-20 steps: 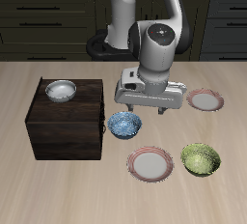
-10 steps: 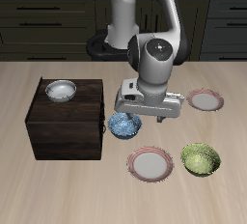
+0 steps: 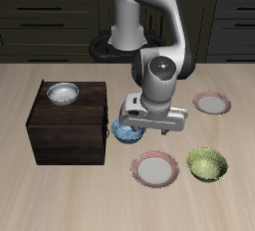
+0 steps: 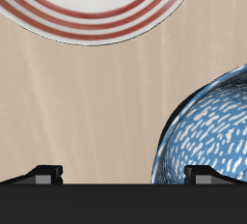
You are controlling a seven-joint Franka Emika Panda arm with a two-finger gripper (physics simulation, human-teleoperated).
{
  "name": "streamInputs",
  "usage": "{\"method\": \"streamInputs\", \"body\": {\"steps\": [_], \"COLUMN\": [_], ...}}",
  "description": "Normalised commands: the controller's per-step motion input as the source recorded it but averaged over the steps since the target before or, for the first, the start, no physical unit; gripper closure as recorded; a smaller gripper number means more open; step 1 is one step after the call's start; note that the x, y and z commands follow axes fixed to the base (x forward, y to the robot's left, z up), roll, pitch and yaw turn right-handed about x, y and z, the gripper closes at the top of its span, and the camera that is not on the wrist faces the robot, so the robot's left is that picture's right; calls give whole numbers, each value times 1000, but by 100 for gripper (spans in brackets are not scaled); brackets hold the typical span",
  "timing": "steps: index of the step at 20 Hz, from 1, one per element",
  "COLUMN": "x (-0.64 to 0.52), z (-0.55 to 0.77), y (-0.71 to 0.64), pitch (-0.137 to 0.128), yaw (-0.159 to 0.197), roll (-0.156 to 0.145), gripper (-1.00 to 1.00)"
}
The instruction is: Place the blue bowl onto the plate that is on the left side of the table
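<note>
Nearest the table's front edge sit a larger pink-rimmed plate [image 3: 155,168] and a green ribbed bowl [image 3: 207,163]. Just behind them, beside the dark wooden box [image 3: 68,123], the small blue bowl with white-speckled glaze [image 3: 124,132] peeks from under the two-finger gripper [image 3: 151,128]. Both views show its mottled inside [image 4: 210,131]; jaws spread apart, holding nothing. Farther back lies the smaller pink-rimmed round plate [image 3: 212,103].

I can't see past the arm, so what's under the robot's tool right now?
The blue bowl sits on the table beside the dark wooden box, directly beneath the tool. Most of the bowl shows; only its back right part is covered. Its inside is visible.
</note>
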Motion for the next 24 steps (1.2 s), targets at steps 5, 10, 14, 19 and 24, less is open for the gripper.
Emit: {"method": "streamInputs", "body": {"steps": [5,10,14,19,24], "x": [20,-36,-67,-134,-281], "z": [-303,-8,208,565,551], "y": [-109,-105,-105,-43,77], "pitch": [73,13,-3,-85,-78], "yaw": [-7,3,30,49,4], "roll": [-23,-33,-34,-32,34], "gripper": [100,100,100,100,100]}}
